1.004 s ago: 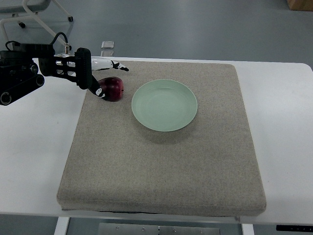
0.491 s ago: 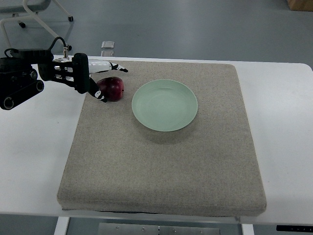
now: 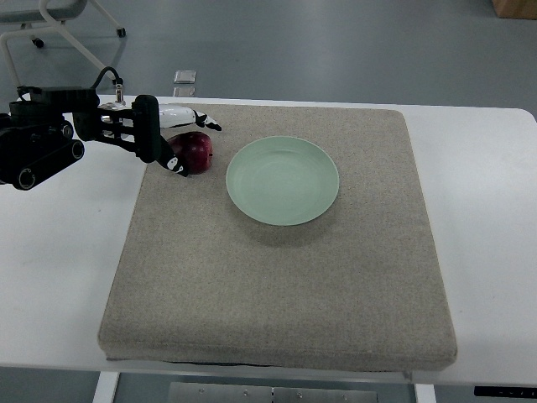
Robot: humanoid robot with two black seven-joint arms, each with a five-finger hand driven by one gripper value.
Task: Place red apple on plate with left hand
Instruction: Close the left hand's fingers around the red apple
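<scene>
A dark red apple (image 3: 197,151) lies on the beige mat (image 3: 277,269), just left of the pale green plate (image 3: 282,180). My left hand (image 3: 195,148) reaches in from the left edge and straddles the apple. Its white fingers (image 3: 200,122) stretch along the apple's far side, and the thumb (image 3: 174,163) sits on the near left side. The fingers are extended, not curled around the fruit, and the apple rests on the mat. The plate holds nothing. My right hand does not show.
The mat covers most of a white table (image 3: 487,210). The black left forearm (image 3: 42,143) hangs over the table's left part. A small square object (image 3: 185,77) lies on the floor beyond the table's far edge, and chair legs (image 3: 50,34) stand at the top left.
My left hand has shifted slightly to the right and toward me, closing in around the apple. The apple has barely moved, and the plate is unchanged.
</scene>
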